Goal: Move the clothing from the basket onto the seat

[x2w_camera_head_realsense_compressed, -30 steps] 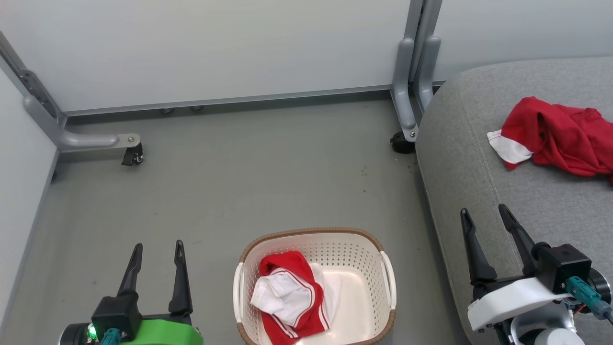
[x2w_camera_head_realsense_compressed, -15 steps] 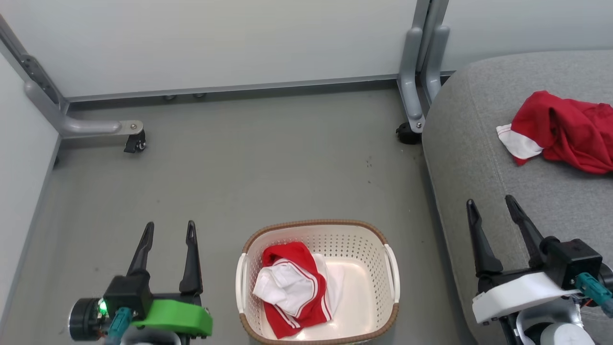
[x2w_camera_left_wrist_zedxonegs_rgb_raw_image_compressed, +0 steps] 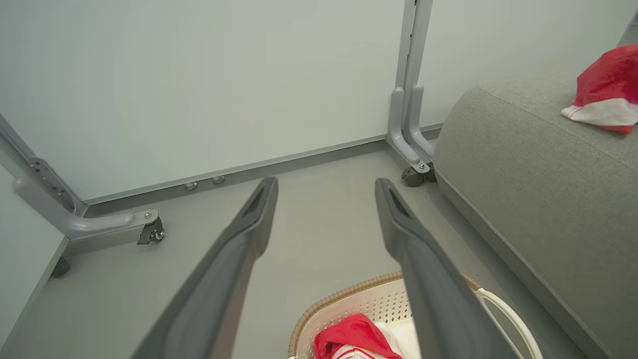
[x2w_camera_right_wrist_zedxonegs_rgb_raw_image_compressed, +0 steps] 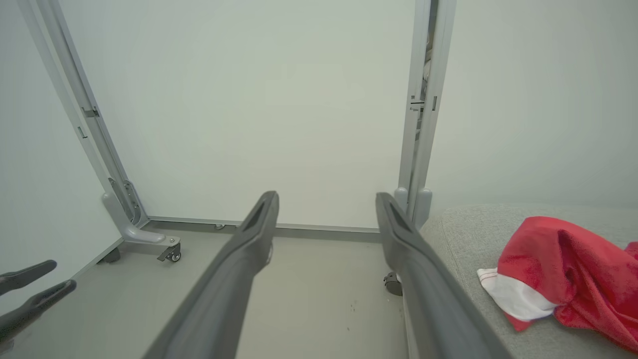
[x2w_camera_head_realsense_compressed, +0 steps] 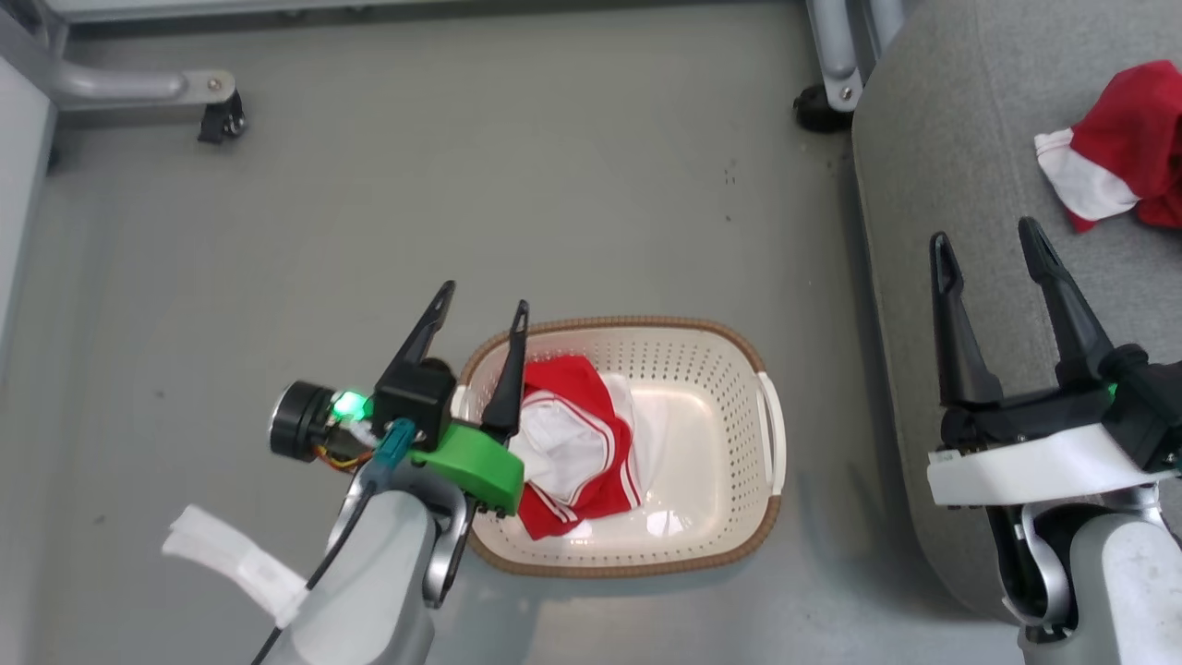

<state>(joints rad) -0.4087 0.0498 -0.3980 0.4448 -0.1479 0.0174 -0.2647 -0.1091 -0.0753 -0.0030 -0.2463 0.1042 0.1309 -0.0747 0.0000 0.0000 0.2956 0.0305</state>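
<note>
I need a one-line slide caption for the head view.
Open left end effector by basket holding striped garment; plain garment on seat.

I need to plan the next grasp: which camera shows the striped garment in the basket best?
The head view: it looks down on the striped garment, nearly whole inside the basket. The left wrist view catches just its red top edge. The right wrist view faces the wall and seat.

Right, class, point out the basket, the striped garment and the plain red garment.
basket (x2w_camera_head_realsense_compressed: 665,356), head view, far perforated wall
striped garment (x2w_camera_head_realsense_compressed: 568,379), head view, red upper fold
plain red garment (x2w_camera_head_realsense_compressed: 1136,120), head view, red body
</note>
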